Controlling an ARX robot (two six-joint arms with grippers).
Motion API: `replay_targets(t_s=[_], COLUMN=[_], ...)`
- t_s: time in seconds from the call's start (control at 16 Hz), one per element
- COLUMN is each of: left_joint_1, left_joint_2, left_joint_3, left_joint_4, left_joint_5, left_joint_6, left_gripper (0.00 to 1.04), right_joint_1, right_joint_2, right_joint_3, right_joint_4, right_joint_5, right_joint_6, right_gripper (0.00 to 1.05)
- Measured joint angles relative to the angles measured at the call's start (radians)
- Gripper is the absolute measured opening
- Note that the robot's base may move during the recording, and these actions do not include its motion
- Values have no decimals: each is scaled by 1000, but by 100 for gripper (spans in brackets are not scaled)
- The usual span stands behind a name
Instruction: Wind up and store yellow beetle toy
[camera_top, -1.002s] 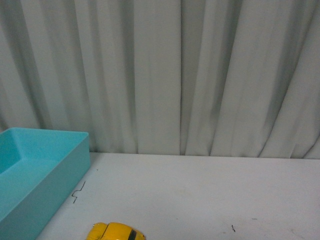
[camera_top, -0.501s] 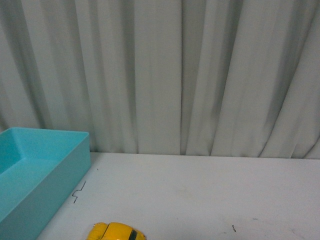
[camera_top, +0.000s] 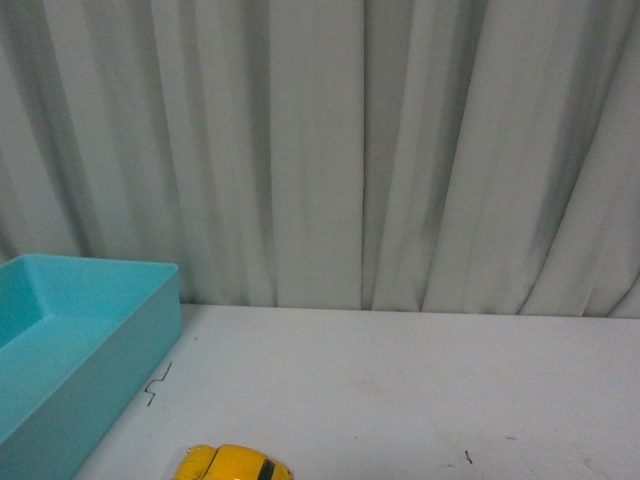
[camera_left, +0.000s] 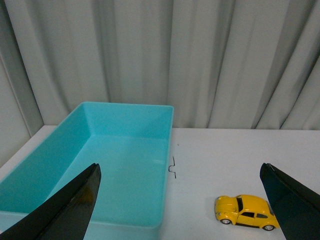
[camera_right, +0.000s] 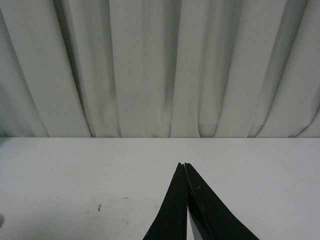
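Here the left pincer (camera_left: 180, 167) gapes wide, with the yellow beetle toy (camera_left: 246, 212) on the table (camera_left: 220, 155) ahead of it. The right pincer (camera_right: 183, 165) is closed tight.

We find the yellow beetle toy (camera_left: 246, 212) glossy yellow, with dark windows and silver hubs, and the bin (camera_left: 120, 170) a plain turquoise. The table (camera_top: 400, 380) is white with small dark marks (camera_top: 157, 385), the curtain (camera_top: 320, 150) pale grey with shadowed vertical folds. The left gripper (camera_left: 180, 167) and right gripper (camera_right: 183, 165) are black.
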Motion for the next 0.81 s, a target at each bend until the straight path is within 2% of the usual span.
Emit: replay_targets(t_s=[0.13, 0.25, 0.63, 0.81], left_joint_1=[0, 0, 0, 0], left_joint_2=[0, 0, 0, 0], left_joint_3=[0, 0, 0, 0], left_joint_4=[0, 0, 0, 0], left_joint_5=[0, -1, 0, 0], left_joint_6=[0, 0, 0, 0], left_gripper=[98, 98, 98, 98], right_joint_1=[0, 0, 0, 0], right_joint_2=[-50, -178, -226, -226], right_joint_3=[0, 1, 1, 1], right_joint_4=[-54, -235, -237, -238], right_joint_5=[0, -1, 0, 0], right_joint_6=[0, 0, 0, 0], right_gripper=[2, 2, 2, 27])
